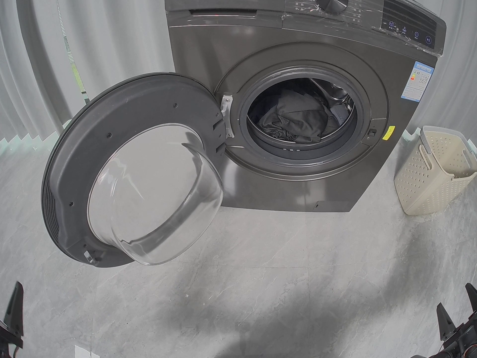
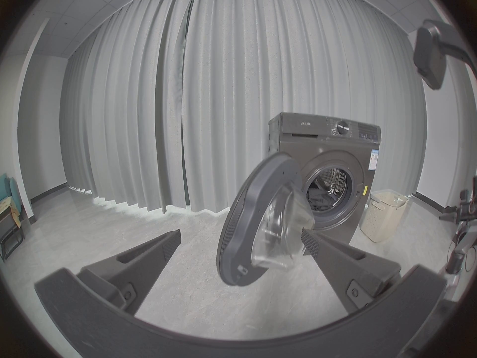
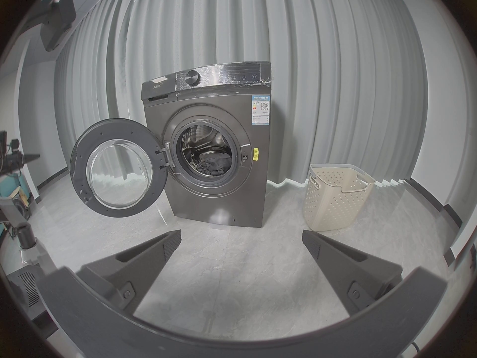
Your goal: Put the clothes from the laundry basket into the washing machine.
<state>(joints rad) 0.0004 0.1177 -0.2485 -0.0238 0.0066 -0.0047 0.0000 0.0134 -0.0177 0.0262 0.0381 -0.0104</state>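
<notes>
The grey washing machine (image 1: 298, 36) stands ahead with its round door (image 1: 134, 170) swung wide open to the left. Dark clothes (image 1: 293, 118) lie heaped inside the drum (image 3: 208, 161). A cream perforated laundry basket (image 1: 435, 172) sits on the floor right of the machine, and no clothes show over its rim (image 3: 335, 192). My left gripper (image 2: 241, 239) is open and holds nothing, well back from the door (image 2: 261, 220). My right gripper (image 3: 241, 239) is open too, low and some way back from the machine (image 3: 213, 145).
Pale curtains (image 1: 99, 36) hang behind the machine. Grey tiled floor (image 1: 278, 279) stretches between me and the machine. The open door juts out into the left part of that floor. Some furniture (image 2: 10, 220) stands far off to the side.
</notes>
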